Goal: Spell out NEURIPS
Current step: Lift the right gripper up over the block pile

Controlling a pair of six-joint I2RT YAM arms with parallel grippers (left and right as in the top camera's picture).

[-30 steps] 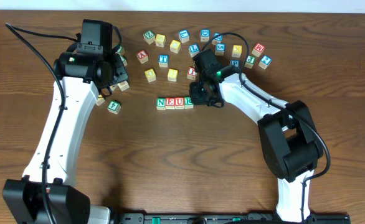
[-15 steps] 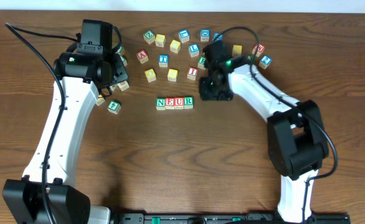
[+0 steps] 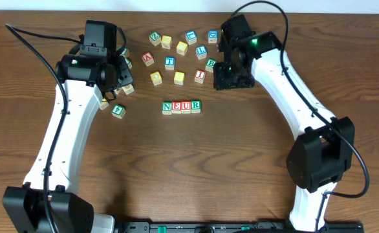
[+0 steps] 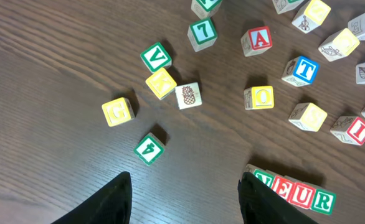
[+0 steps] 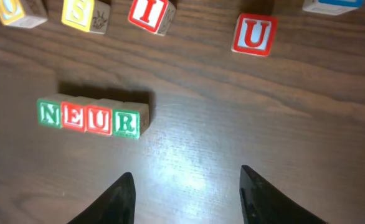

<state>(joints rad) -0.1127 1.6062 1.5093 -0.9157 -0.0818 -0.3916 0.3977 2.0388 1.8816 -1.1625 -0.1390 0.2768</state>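
A row of four cubes reading N E U R (image 3: 181, 107) lies mid-table; it also shows in the right wrist view (image 5: 94, 118) and the left wrist view (image 4: 293, 191). The red I cube (image 3: 200, 76) (image 5: 150, 14) (image 4: 355, 129) lies loose behind the row, with a yellow S cube (image 3: 179, 77) (image 5: 86, 14) to its left. The spare red U cube (image 5: 254, 34) lies to the right of the I. I cannot make out the blue P. My right gripper (image 3: 231, 77) (image 5: 185, 196) is open and empty, above the table behind the row's right end. My left gripper (image 3: 115, 84) (image 4: 185, 199) is open and empty at the left.
Several loose letter cubes lie scattered behind the row (image 3: 176, 48). Near the left gripper lie a green 4 cube (image 4: 149, 148), a yellow G cube (image 4: 118, 112), a pineapple cube (image 4: 188, 95) and a green V cube (image 4: 156, 57). A yellow O cube (image 4: 259, 98) lies behind the row.
My right gripper has moved from the row's right end back and to the right, among the scattered cubes. The left arm and the NEUR row have not moved.
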